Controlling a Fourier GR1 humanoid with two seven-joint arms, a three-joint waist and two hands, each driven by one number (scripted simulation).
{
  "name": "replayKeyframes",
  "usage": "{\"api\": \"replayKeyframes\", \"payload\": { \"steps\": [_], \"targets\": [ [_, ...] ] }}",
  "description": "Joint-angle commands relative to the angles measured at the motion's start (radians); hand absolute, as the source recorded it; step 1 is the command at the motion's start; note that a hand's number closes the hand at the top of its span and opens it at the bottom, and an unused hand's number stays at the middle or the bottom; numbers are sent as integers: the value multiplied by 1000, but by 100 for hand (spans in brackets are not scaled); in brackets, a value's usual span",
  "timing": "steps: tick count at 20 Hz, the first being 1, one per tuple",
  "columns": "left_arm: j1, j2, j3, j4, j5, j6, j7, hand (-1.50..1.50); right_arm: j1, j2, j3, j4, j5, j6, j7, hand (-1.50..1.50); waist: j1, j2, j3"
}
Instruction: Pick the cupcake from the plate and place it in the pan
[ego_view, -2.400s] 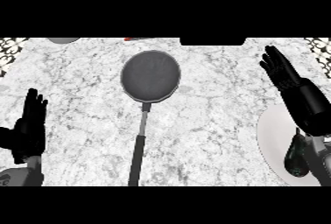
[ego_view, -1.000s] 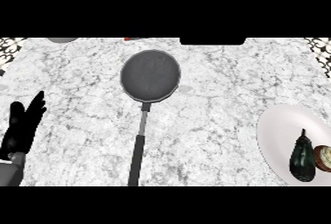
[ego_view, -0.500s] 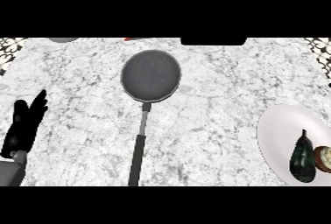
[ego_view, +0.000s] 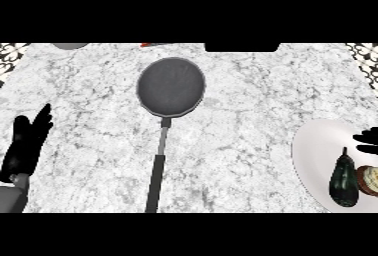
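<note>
The dark round pan (ego_view: 171, 86) lies at the counter's middle back, its long handle (ego_view: 156, 175) pointing toward me. A white plate (ego_view: 311, 150) sits at the right edge. On it the cupcake (ego_view: 369, 180), brown with a pale top, is cut off by the view's right border. My right hand (ego_view: 366, 138) shows only as dark fingertips coming in from the right over the plate, stretched out, above and apart from the cupcake. My left hand (ego_view: 26, 145) rests open at the left edge, fingers up, holding nothing.
A dark green eggplant (ego_view: 342, 179) lies on the plate just left of the cupcake. At the counter's back edge are a grey bowl (ego_view: 70, 45), a small red thing (ego_view: 151, 44) and a black block (ego_view: 241, 47).
My right hand, raised over the plate 2.4 s ago, left the view and now its fingertips come back in from the right edge. The left hand has sunk slightly.
</note>
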Motion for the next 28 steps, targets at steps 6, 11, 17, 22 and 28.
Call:
{"api": "replayKeyframes", "payload": {
  "steps": [6,11,17,22,28],
  "targets": [
    [-4,-42,20,-24,-63,-4,39,0,-77,111,64,183,222,-45,-117,-150,7,0,-1],
    [56,-61,51,-82,-83,-4,38,0,26,97,3,134,283,-108,-142,-150,-4,-3,-1],
    [50,-74,64,-95,-97,-52,51,0,-40,213,72,265,409,-147,-161,-150,2,-2,-1],
    [-41,-76,118,6,-115,-90,36,0,-47,232,29,234,415,-114,-186,-150,-5,-1,-2],
    [-45,-74,161,-15,-133,-112,76,0,-73,285,28,293,494,-121,-188,-150,-3,-1,-1]
  ]
}}
